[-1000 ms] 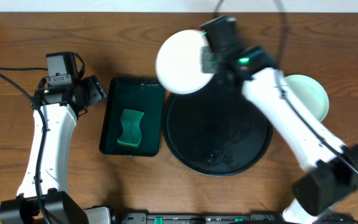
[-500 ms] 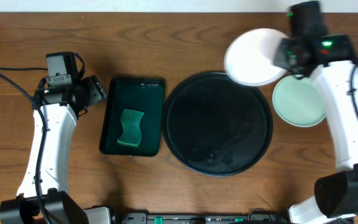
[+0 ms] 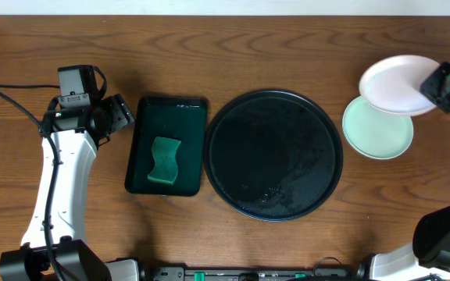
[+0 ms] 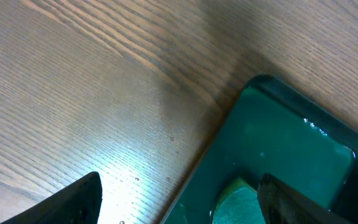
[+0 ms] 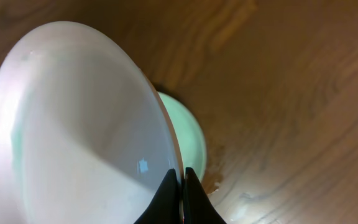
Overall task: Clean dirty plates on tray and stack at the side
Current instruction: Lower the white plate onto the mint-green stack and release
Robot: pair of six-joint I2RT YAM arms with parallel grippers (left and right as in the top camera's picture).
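The round black tray [image 3: 274,154] lies mid-table with no plate on it. To its right a pale mint-green plate [image 3: 377,133] rests on the wood. A white plate [image 3: 397,84] hangs tilted over that plate's far edge, its right rim pinched by my right gripper [image 3: 434,83]. In the right wrist view the gripper [image 5: 182,186] is shut on the white plate [image 5: 73,124], with the mint plate [image 5: 190,134] showing behind it. My left gripper [image 3: 122,115] stands open at the far left corner of a green tray, holding nothing [image 4: 179,208].
A small rectangular dark green tray [image 3: 166,117] lies left of the black tray with a green sponge [image 3: 163,160] in it. The tray's corner [image 4: 291,143] and the sponge's tip [image 4: 238,202] show in the left wrist view. Bare wooden table surrounds everything.
My right arm has swung the white plate from the black tray's back left edge across to the right, over the mint-green plate. The left arm has not moved.
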